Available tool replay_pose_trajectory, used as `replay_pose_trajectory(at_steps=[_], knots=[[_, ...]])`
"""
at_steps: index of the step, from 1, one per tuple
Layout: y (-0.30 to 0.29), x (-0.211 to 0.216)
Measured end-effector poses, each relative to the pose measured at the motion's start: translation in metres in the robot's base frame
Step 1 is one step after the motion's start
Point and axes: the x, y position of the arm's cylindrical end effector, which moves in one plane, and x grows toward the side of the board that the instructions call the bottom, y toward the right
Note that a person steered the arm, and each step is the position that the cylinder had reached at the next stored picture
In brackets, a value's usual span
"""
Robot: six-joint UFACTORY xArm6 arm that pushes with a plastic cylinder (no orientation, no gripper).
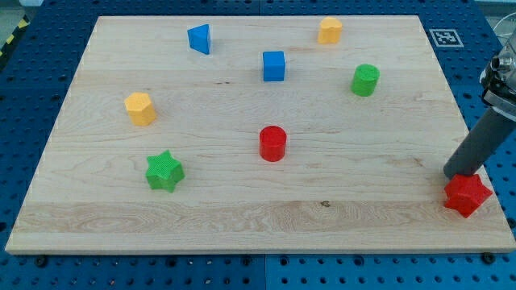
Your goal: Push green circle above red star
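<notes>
The green circle [365, 80] stands at the view's upper right of the wooden board. The red star [467, 194] lies at the board's lower right corner, near the right edge. My dark rod comes down from the view's right, and my tip [453, 175] rests on the board just above and left of the red star, touching or almost touching it. The green circle is far up and to the left of my tip.
A red cylinder [273, 143] stands mid-board. A green star [164, 171] lies lower left, a yellow block [140, 108] at left. A blue triangle [200, 39], a blue cube [274, 66] and a yellow block [329, 30] sit near the top.
</notes>
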Motion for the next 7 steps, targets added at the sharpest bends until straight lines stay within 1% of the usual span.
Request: replay_pose_trajectory(at_steps=[1,2,3,5,6,7], knots=[[0.001,0.016],[0.001,0.013],[-0.020,-0.028],[-0.123,-0.089],[-0.124,-0.146],[-0.125,-0.184]])
